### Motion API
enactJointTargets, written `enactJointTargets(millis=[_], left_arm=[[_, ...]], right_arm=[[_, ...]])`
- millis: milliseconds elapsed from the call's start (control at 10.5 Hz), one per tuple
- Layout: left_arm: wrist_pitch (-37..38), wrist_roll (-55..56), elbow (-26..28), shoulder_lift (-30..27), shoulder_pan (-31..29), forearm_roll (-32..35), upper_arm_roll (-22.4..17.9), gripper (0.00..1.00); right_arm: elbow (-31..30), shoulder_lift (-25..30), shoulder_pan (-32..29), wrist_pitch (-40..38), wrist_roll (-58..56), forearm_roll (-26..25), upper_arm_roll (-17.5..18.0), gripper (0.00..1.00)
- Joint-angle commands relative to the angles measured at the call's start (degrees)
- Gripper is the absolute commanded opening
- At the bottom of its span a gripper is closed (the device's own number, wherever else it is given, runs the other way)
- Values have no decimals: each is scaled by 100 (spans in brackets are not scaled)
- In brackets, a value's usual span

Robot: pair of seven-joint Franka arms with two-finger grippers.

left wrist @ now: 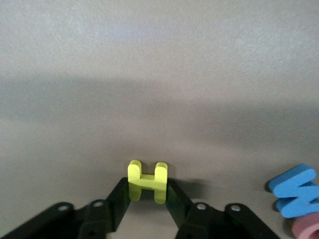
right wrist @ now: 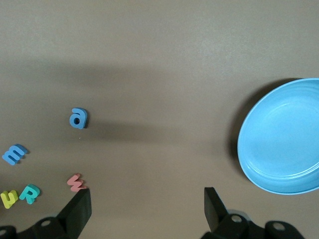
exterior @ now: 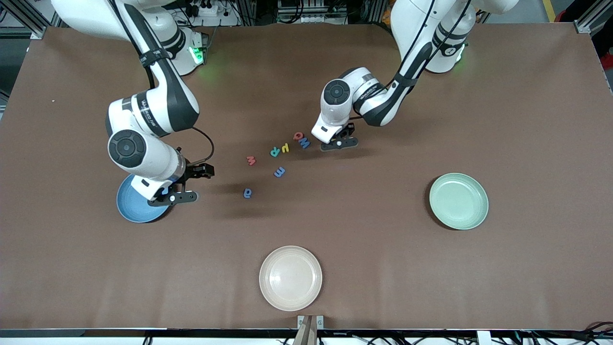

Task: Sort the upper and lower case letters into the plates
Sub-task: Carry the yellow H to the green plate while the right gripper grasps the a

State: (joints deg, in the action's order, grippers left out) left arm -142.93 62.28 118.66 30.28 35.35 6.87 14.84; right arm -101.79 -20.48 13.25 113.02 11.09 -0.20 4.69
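Left pincer (left wrist: 147, 191) grips small yellow foam letter H (left wrist: 147, 180), apparently on the table. Right pincer (right wrist: 147, 209) gapes wide beside round blue plate (right wrist: 281, 137).

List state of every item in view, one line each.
left claw: shut on yellow H, at table level
right claw: open, nothing held, over the table beside the blue plate
blue plate: empty
mint plate: empty
cream plate: empty
loose letters: flat on the table, unsorted
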Motion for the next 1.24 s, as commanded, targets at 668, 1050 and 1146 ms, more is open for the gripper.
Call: enactJointTargets(millis=[668, 1050, 1146], left_arm=[[1162, -1461, -668, -1137, -1695, 183, -17, 0], [1618, -3865, -713, -1481, -3328, 174, -8, 0], [1628, -4508, -686, -1438, -3803, 122, -8, 0]], right_arm=[[89, -824, 792, 1343, 1691, -24, -3, 100], [748, -1669, 1030, 1591, 2907, -94, -20, 100], [748, -1748, 1039, 1609, 2925, -94, -20, 100]])
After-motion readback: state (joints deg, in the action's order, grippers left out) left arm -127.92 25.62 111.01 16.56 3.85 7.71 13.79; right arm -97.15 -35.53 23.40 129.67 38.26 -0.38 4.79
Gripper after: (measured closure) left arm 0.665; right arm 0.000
